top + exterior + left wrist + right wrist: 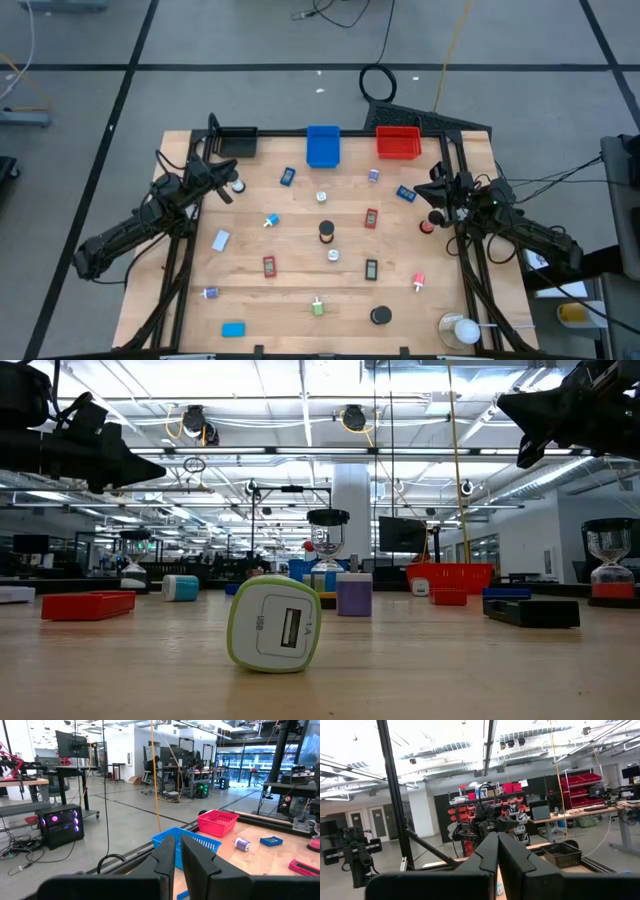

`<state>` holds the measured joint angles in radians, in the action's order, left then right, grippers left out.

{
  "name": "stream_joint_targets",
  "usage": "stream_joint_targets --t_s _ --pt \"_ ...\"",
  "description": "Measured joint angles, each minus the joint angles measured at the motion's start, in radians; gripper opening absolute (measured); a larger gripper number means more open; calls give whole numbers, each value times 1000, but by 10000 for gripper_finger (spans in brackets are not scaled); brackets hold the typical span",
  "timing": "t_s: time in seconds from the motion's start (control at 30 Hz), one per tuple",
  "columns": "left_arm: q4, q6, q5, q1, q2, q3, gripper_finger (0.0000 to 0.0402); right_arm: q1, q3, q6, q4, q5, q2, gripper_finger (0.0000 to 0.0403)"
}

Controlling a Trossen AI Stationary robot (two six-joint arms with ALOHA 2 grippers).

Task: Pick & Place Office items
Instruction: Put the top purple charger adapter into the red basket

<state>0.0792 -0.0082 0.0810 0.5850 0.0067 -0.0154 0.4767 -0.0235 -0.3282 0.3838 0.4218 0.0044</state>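
Note:
Several small office items lie scattered on the wooden table [300,285]: a green-and-white charger block [318,307] [275,625], a sand timer with black ends [326,232], red blocks [269,266] [371,218], blue blocks [233,329] [287,177] and a black disc [380,316]. My left gripper [226,180] [178,851] is shut and empty, held high over the table's far left. My right gripper [432,192] [497,851] is shut and empty, held high over the far right, near a sand timer with a red base [427,226].
A black bin [237,142], a blue bin [323,145] and a red bin [398,142] stand along the far edge. A roundish white object in a clear holder [462,328] sits at the near right corner. Dark frame rails run down both table sides.

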Motion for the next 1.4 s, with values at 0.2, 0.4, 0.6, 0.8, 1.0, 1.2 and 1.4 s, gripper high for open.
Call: stream_joint_targets --t_s 0.2,0.4,0.6,0.8,1.0,1.2,1.4 --pt "0 0 0 0 0 0 37 0 0 2 29 -3 0 4" --pt "0 0 0 0 0 0 37 0 0 -29 55 -41 0 4" --pt "0 0 0 0 0 0 37 0 0 -55 27 -136 0 4" --pt "0 0 0 0 0 0 37 0 0 -49 24 -191 47 4" --pt "0 0 0 0 0 0 37 -1 -1 -21 50 -237 139 1" --pt "0 0 0 0 0 0 37 -1 -55 32 48 -236 223 1" --pt "0 0 0 0 0 0 37 -1 -97 60 64 -235 312 1"
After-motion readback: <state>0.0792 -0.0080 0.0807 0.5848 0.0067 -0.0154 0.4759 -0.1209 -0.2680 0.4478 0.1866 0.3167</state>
